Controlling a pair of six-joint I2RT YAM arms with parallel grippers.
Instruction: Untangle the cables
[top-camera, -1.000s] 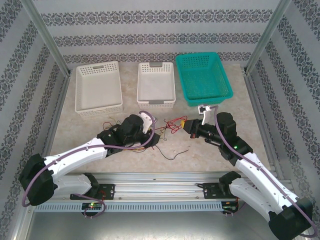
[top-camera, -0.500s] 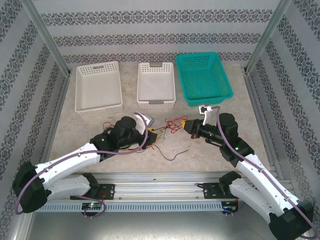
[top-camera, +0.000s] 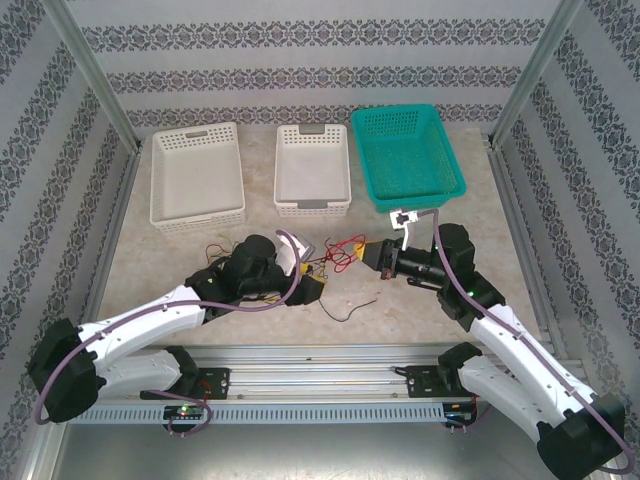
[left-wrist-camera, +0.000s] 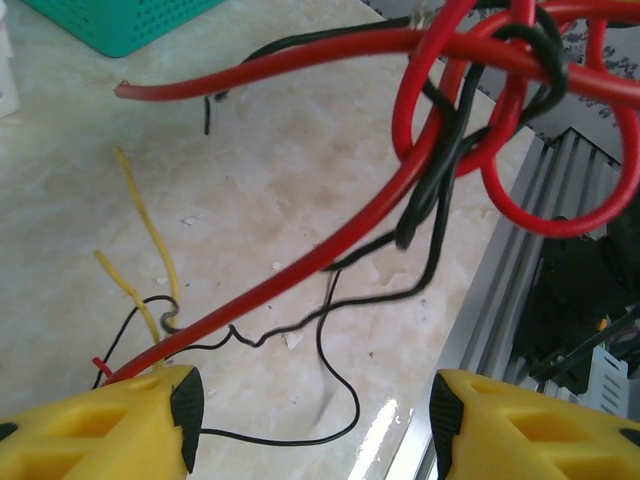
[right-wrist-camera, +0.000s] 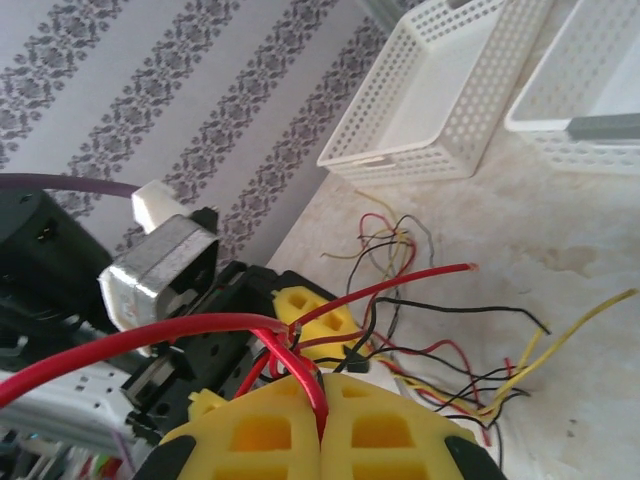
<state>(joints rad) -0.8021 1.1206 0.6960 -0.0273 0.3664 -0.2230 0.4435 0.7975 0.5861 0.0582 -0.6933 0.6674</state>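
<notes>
Where knotted, cables (left-wrist-camera: 460, 45) barely separable.

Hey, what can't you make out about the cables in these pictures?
Top view: the cables are too small to trace crossings.
Left wrist view: the red and black knot is cut off by the top edge.
Right wrist view: the red cable is hidden where the right fingers pinch it.
</notes>
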